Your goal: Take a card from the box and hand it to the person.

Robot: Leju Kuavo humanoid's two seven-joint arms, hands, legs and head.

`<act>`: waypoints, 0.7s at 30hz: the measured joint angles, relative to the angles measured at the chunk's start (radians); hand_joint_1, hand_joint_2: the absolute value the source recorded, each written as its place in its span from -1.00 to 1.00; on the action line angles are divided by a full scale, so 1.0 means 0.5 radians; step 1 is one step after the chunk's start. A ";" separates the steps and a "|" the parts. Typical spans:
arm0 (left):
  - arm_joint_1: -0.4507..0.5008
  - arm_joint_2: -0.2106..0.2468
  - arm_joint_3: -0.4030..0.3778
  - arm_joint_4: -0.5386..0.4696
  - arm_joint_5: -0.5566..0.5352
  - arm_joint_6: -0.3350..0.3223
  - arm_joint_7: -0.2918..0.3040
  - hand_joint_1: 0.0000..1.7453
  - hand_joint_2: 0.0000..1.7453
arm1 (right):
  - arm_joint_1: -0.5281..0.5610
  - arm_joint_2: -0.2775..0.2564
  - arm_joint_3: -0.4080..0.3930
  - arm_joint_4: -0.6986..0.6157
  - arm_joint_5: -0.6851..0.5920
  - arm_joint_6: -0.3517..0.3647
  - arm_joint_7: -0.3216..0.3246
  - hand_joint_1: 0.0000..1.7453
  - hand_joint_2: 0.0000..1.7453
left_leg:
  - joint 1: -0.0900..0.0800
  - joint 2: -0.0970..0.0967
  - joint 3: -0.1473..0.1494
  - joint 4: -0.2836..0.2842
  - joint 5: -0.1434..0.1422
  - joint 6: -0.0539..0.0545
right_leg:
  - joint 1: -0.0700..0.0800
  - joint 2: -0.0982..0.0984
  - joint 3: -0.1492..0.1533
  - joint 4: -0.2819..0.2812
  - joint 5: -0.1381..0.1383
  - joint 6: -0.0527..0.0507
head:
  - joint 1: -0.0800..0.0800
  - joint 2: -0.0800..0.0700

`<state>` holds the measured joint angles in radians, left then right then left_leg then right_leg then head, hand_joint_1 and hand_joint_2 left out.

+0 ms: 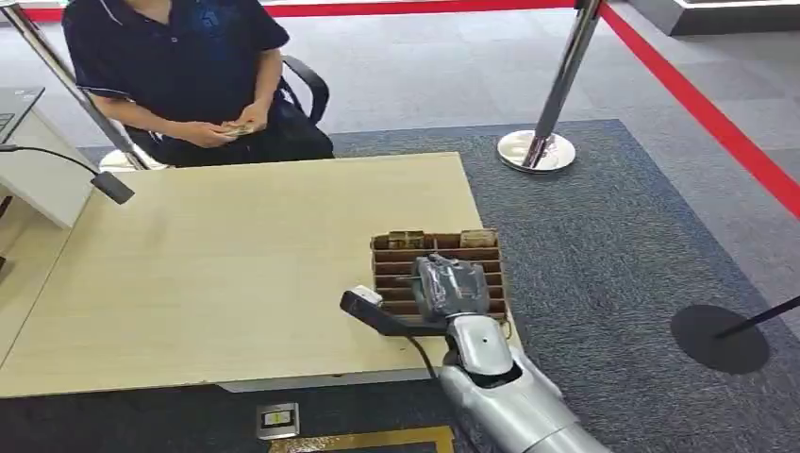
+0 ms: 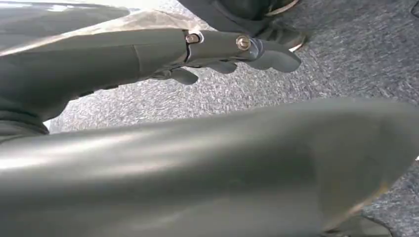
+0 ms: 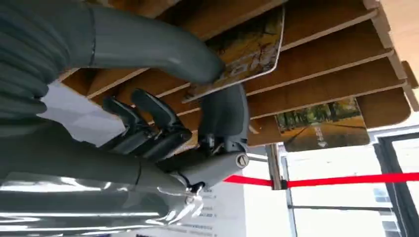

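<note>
Card [image 3: 247,52] pinched between thumb and finger of our right hand [image 3: 197,98] inside the box [image 1: 389,267]; next we lift it clear toward the person [image 1: 179,66].

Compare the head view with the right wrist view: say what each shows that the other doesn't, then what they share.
The head view alone shows the seated person, the table and the box's place at the table's near right corner. The right wrist view alone shows the card pinched between the thumb and a finger, plus another card standing in a farther slot. Both show the right hand at the slotted box.
</note>
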<state>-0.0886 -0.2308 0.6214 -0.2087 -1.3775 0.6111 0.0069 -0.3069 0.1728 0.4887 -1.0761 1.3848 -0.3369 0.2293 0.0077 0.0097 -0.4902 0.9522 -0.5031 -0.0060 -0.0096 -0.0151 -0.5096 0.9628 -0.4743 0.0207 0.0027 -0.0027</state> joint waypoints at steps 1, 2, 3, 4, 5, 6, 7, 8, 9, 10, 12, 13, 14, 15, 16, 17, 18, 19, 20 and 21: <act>0.000 0.000 0.000 0.000 0.000 0.000 -0.001 -1.00 -1.00 | 0.008 -0.001 0.000 -0.014 -0.001 -0.005 -0.004 0.86 1.00 | 0.000 0.000 0.000 0.000 0.000 0.000 | 0.000 0.000 0.000 0.000 0.000 0.000 | -0.001 0.000; 0.000 0.000 -0.001 0.000 0.000 0.000 -0.002 -1.00 -1.00 | 0.016 -0.002 0.000 -0.034 -0.004 -0.011 -0.011 0.86 1.00 | 0.000 0.000 0.000 0.000 0.000 0.000 | 0.000 0.000 0.000 0.000 0.000 0.000 | 0.000 0.000; 0.000 0.000 -0.001 0.000 0.000 0.000 -0.002 -1.00 -1.00 | 0.021 -0.003 0.000 -0.059 -0.006 -0.015 -0.018 0.84 1.00 | 0.000 0.000 0.000 0.000 0.000 0.000 | 0.000 0.000 0.000 0.000 0.000 0.000 | -0.001 0.000; 0.000 0.001 -0.001 0.000 0.000 -0.001 -0.002 -1.00 -1.00 | 0.021 -0.006 0.000 -0.079 -0.008 -0.018 -0.023 0.84 1.00 | 0.000 0.000 0.000 0.000 0.000 0.000 | 0.000 0.000 0.000 0.000 0.000 0.000 | 0.000 0.000; 0.000 0.001 -0.001 0.000 0.000 -0.001 -0.002 -1.00 -1.00 | 0.023 -0.009 0.000 -0.096 -0.011 -0.018 -0.026 0.86 1.00 | 0.000 0.000 0.000 0.000 0.000 0.000 | 0.000 0.000 0.000 0.000 0.000 0.000 | 0.000 0.000; 0.000 0.001 -0.002 0.000 0.000 -0.001 -0.002 -1.00 -1.00 | 0.027 -0.012 -0.001 -0.118 -0.021 -0.018 -0.032 0.86 1.00 | 0.000 0.000 0.000 0.000 0.000 0.000 | 0.000 0.000 0.000 0.000 0.000 0.000 | -0.001 0.000; 0.000 0.001 -0.002 0.000 0.000 -0.001 -0.002 -1.00 -1.00 | 0.035 -0.015 -0.002 -0.148 -0.028 -0.018 -0.044 0.86 1.00 | 0.000 0.000 0.000 0.000 0.000 0.000 | 0.000 0.000 0.000 0.000 0.000 0.000 | 0.000 0.000; 0.000 0.001 -0.002 0.000 -0.001 -0.001 -0.002 -1.00 -1.00 | 0.041 -0.019 -0.001 -0.176 -0.034 -0.019 -0.051 0.86 1.00 | 0.000 0.000 0.000 0.000 0.000 0.000 | 0.000 0.000 0.000 0.000 0.000 0.000 | -0.001 0.000; 0.000 0.001 -0.002 0.000 -0.001 -0.001 -0.002 -1.00 -1.00 | 0.044 -0.022 -0.002 -0.197 -0.042 -0.019 -0.059 0.86 1.00 | 0.000 0.000 0.000 0.000 0.000 0.000 | 0.000 0.000 0.000 0.000 0.000 0.000 | 0.000 0.000; 0.000 0.001 -0.003 0.000 -0.001 -0.001 -0.002 -1.00 -1.00 | 0.046 -0.026 -0.001 -0.216 -0.049 -0.019 -0.068 0.86 1.00 | 0.000 0.000 0.000 0.000 0.000 0.000 | 0.000 0.000 0.000 0.000 0.000 0.000 | -0.001 0.000; 0.000 0.001 -0.003 0.000 -0.001 -0.002 -0.002 -1.00 -1.00 | 0.053 -0.031 -0.001 -0.254 -0.063 -0.018 -0.081 0.86 1.00 | 0.000 0.000 -0.001 0.000 0.000 0.000 | 0.000 0.000 0.000 0.000 0.000 0.000 | 0.000 0.000; 0.000 0.001 -0.003 0.000 -0.001 -0.002 -0.002 -1.00 -1.00 | 0.055 -0.032 -0.001 -0.268 -0.068 -0.018 -0.086 0.86 1.00 | 0.000 0.000 0.000 0.000 0.000 0.000 | 0.000 0.000 0.000 0.000 0.000 0.000 | 0.000 0.000; -0.001 0.001 -0.004 0.000 0.000 -0.002 -0.003 -1.00 -1.00 | 0.056 -0.034 0.000 -0.282 -0.079 -0.018 -0.091 0.86 1.00 | 0.000 0.000 -0.001 0.000 0.000 0.000 | 0.000 0.000 0.000 0.000 0.000 0.000 | 0.000 0.000; -0.001 0.001 -0.004 0.000 0.001 -0.002 -0.003 -1.00 -1.00 | 0.056 -0.037 0.000 -0.294 -0.092 -0.017 -0.102 0.86 1.00 | 0.000 0.000 -0.001 0.000 0.000 0.000 | 0.000 0.000 0.000 0.000 0.000 0.000 | 0.000 0.000; -0.001 0.001 -0.004 0.000 0.003 -0.002 -0.004 -1.00 -1.00 | 0.056 -0.040 0.000 -0.303 -0.099 -0.017 -0.108 0.86 1.00 | 0.000 0.000 0.000 0.000 0.000 0.000 | 0.000 0.000 0.000 0.000 0.000 0.000 | 0.000 0.000; -0.001 0.001 -0.004 0.000 0.003 -0.001 -0.004 -1.00 -1.00 | 0.056 -0.040 0.000 -0.310 -0.108 -0.017 -0.111 0.84 1.00 | 0.000 0.000 -0.001 0.000 0.000 0.000 | 0.000 0.000 0.000 0.000 0.000 0.000 | -0.001 0.000; -0.001 0.001 -0.004 0.000 0.006 -0.001 -0.004 -1.00 -1.00 | 0.056 -0.040 0.001 -0.317 -0.121 -0.017 -0.126 0.86 1.00 | 0.000 0.000 0.000 0.000 0.000 0.000 | 0.000 0.000 0.000 0.000 0.000 0.000 | -0.001 0.000; -0.001 0.001 -0.003 0.000 0.009 -0.001 -0.004 -1.00 -1.00 | 0.056 -0.040 0.002 -0.325 -0.134 -0.017 -0.137 0.86 1.00 | 0.000 0.000 -0.001 0.000 0.000 0.000 | 0.000 0.000 0.000 0.000 0.000 0.000 | 0.000 0.000; -0.001 0.001 -0.003 0.000 0.012 0.000 -0.004 -1.00 -1.00 | 0.054 -0.040 0.002 -0.331 -0.144 -0.018 -0.147 0.86 1.00 | 0.000 0.000 -0.001 0.000 0.000 0.000 | 0.000 0.000 0.000 0.000 0.000 0.000 | -0.001 0.000; -0.001 0.001 -0.003 0.000 0.014 0.000 -0.004 -1.00 -1.00 | 0.054 -0.040 0.003 -0.339 -0.153 -0.018 -0.153 0.86 1.00 | 0.000 0.000 -0.001 0.000 0.000 0.000 | 0.000 0.000 0.000 0.000 0.000 0.000 | 0.000 0.000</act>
<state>-0.0890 -0.2304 0.6199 -0.2087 -1.3707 0.6111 0.0050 -0.2799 0.1529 0.4902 -1.2455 1.3085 -0.3456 0.1526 0.0077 0.0096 -0.4905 0.9523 -0.5031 -0.0060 -0.0096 -0.0151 -0.5096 0.9629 -0.4743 0.0207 0.0027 -0.0027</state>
